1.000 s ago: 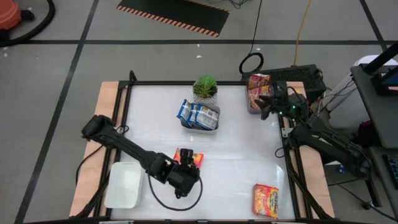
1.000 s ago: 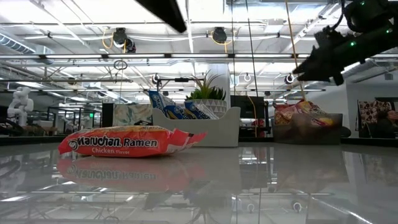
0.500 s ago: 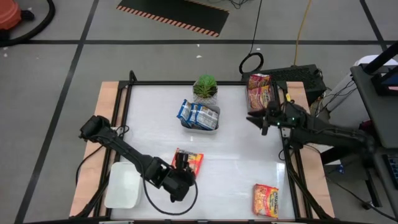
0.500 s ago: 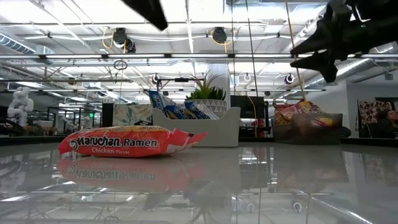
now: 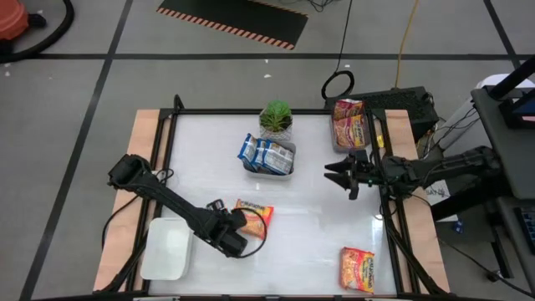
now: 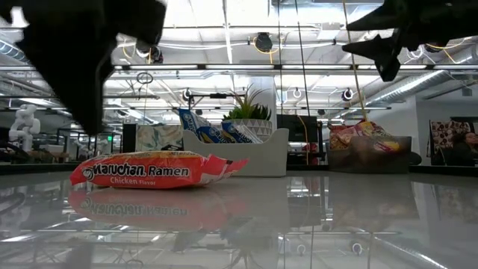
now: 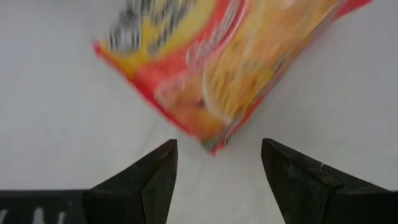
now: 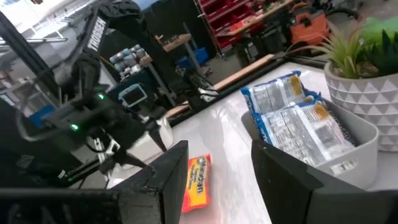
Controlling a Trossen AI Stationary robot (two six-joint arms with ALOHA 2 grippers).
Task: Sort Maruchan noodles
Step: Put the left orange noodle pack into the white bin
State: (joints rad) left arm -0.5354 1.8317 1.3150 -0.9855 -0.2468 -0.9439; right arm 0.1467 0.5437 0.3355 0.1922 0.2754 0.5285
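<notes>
Nearest the front edge of the white table (image 5: 318, 226) lie one empty white tray (image 5: 165, 248) at the left corner and one orange-red packet (image 5: 358, 267) near the right corner, flat and alone. A little farther in, the left gripper (image 5: 219, 224) hangs low just beside a second orange-red packet (image 5: 253, 215); its fingers (image 7: 140, 183) are spread, with nothing between them, and the packet's corner points into the gap without touching either. This packet lies flat and slightly askew, its wrapper red at the edges and yellow-orange in the middle, and from table height it reads "Maruchan Ramen, Chicken Flavor" in white letters. Farther back, at mid-table, a grey tray (image 5: 269, 164) holds the blue-white packets (image 5: 266, 152), at least two standing on edge side by side; how many more lie behind them cannot be told. Just behind that tray stands one small green plant in a patterned white pot (image 5: 276, 121). To the right, the right gripper (image 5: 339, 173) hovers above the table's right side with its fingers parted and empty. At the far right corner a second grey tray (image 5: 341, 144) holds pink-red packets (image 5: 349, 121), at least two. The table top is glossy enough to mirror the near packet, and it sits in a black frame on light wood. Beyond lie a grey floor with dark lines, a striped mat (image 5: 234, 21), and a workshop with ceiling lights.
</notes>
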